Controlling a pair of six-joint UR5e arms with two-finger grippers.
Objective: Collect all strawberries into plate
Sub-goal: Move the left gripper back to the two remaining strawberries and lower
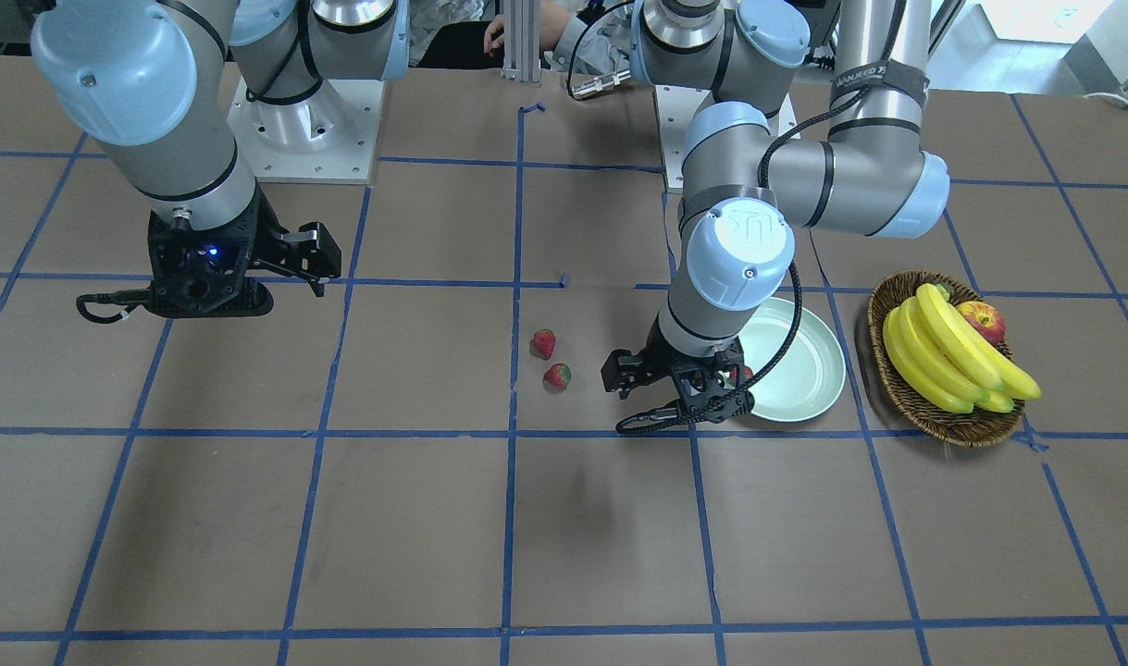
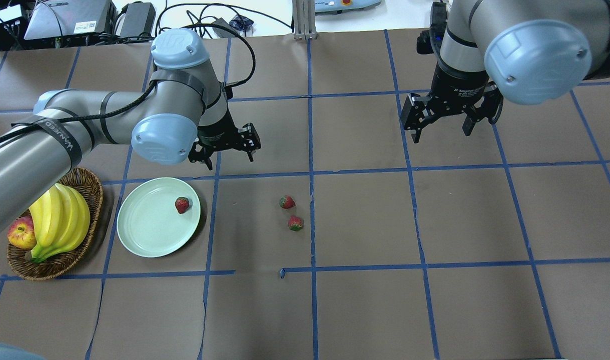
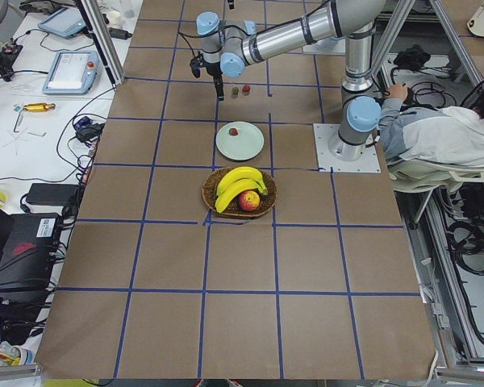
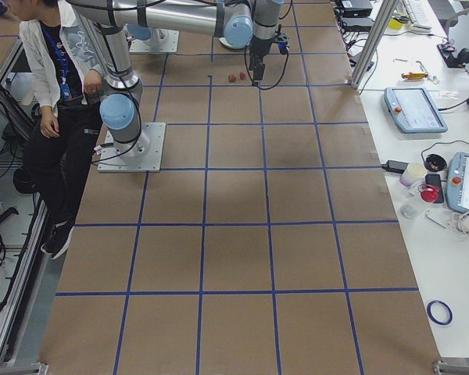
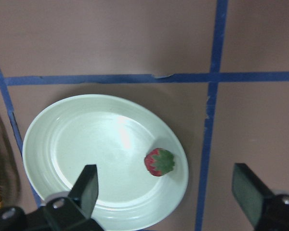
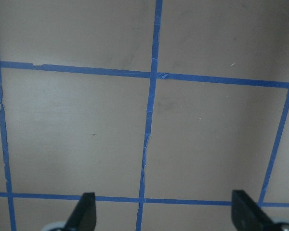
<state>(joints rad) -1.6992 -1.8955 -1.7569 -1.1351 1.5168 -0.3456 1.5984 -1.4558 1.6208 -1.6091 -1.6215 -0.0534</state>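
Plate (image 2: 143, 239) of pale mint green is our landmark, lying flat on the brown paper-covered table (image 2: 365, 300). In it we see 1 strawberry (image 2: 182, 204), resting on the inner slope by the rim on the side that faces the table's middle, green cap showing in the left wrist view. The 2 other strawberries (image 2: 286, 202) (image 2: 295, 223) lie on the bare table, well apart from the plate on that same side, close to each other but not touching.

On the plate's opposite side, just beside it, sits a brown woven basket (image 2: 93, 196). It holds a bunch of yellow bananas (image 2: 59, 220) and 1 red-yellow apple (image 2: 20, 234) tucked against them at the basket's outer edge.

The left gripper (image 2: 228, 155) hangs above the table just past the plate's far rim, away from the robot; its 2 fingers stand wide apart with nothing between them. The right gripper (image 2: 442, 135) hovers far from the plate, beyond the loose strawberries, fingers likewise spread and empty.

On a black strap (image 2: 64, 142) around the left arm we read "REALMAN". White print on the right wrist is too small for us to read.
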